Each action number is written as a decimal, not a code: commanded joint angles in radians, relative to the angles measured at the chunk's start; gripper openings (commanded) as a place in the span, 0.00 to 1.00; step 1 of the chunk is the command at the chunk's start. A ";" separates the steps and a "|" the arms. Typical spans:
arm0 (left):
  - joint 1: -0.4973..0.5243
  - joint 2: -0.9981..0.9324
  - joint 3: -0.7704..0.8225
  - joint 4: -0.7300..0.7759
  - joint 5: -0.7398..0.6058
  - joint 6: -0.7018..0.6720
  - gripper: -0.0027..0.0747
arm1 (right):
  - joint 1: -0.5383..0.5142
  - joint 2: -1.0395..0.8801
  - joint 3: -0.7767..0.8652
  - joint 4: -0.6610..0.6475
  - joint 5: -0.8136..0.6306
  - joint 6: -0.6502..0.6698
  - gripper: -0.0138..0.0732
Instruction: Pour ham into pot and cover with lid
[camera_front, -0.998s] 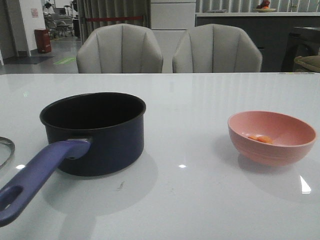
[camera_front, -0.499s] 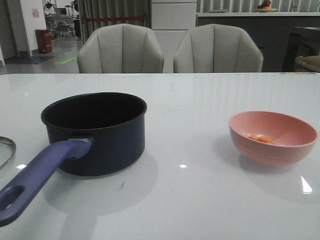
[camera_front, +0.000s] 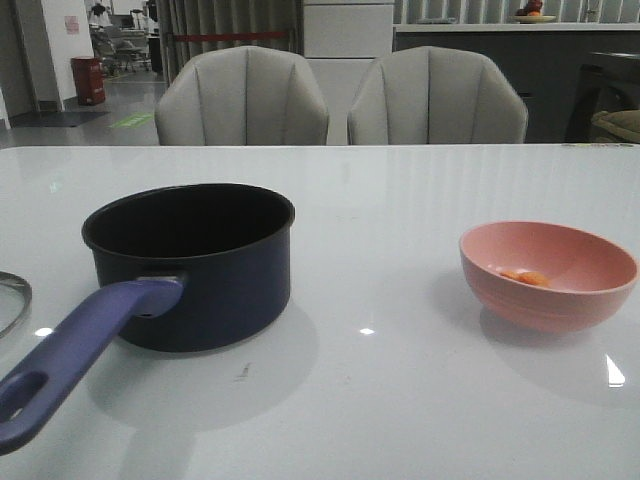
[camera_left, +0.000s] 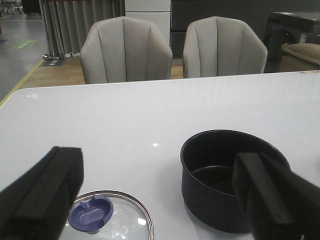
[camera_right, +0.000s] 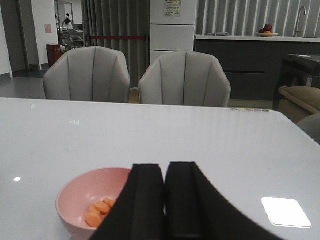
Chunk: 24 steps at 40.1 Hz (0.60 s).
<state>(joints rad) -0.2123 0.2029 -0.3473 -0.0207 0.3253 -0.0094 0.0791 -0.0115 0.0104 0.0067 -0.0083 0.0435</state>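
The dark navy pot (camera_front: 190, 265) stands on the left of the table, its purple-blue handle (camera_front: 75, 355) pointing toward the front; its black inside is bare (camera_left: 225, 177). The glass lid (camera_left: 107, 220) with a blue knob lies flat to the pot's left, only its rim (camera_front: 12, 300) showing in the front view. Small orange ham chunks (camera_front: 525, 277) (camera_right: 99, 212) lie in the pink bowl (camera_front: 548, 272) on the right. My left gripper (camera_left: 160, 192) is open, well above the lid and pot. My right gripper (camera_right: 165, 197) is shut on nothing, near the bowl (camera_right: 82, 195).
Two grey chairs (camera_front: 340, 95) stand behind the table's far edge. Bright light reflections dot the glossy white tabletop (camera_front: 400, 200). A counter and a fridge are far behind.
The front view has shifted very slightly, so pot and bowl sit a few pixels further right. Nothing on the table has moved.
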 joint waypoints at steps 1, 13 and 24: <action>-0.007 0.009 -0.027 0.000 -0.073 -0.011 0.86 | -0.007 0.053 -0.096 0.013 -0.019 0.000 0.33; -0.007 0.009 -0.027 0.000 -0.073 -0.011 0.86 | -0.007 0.417 -0.394 0.013 0.256 0.000 0.33; -0.007 0.009 -0.027 0.000 -0.073 -0.011 0.86 | -0.007 0.592 -0.421 0.020 0.217 -0.006 0.40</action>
<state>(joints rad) -0.2123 0.2029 -0.3473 -0.0207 0.3253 -0.0094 0.0791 0.5302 -0.3608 0.0278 0.2735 0.0448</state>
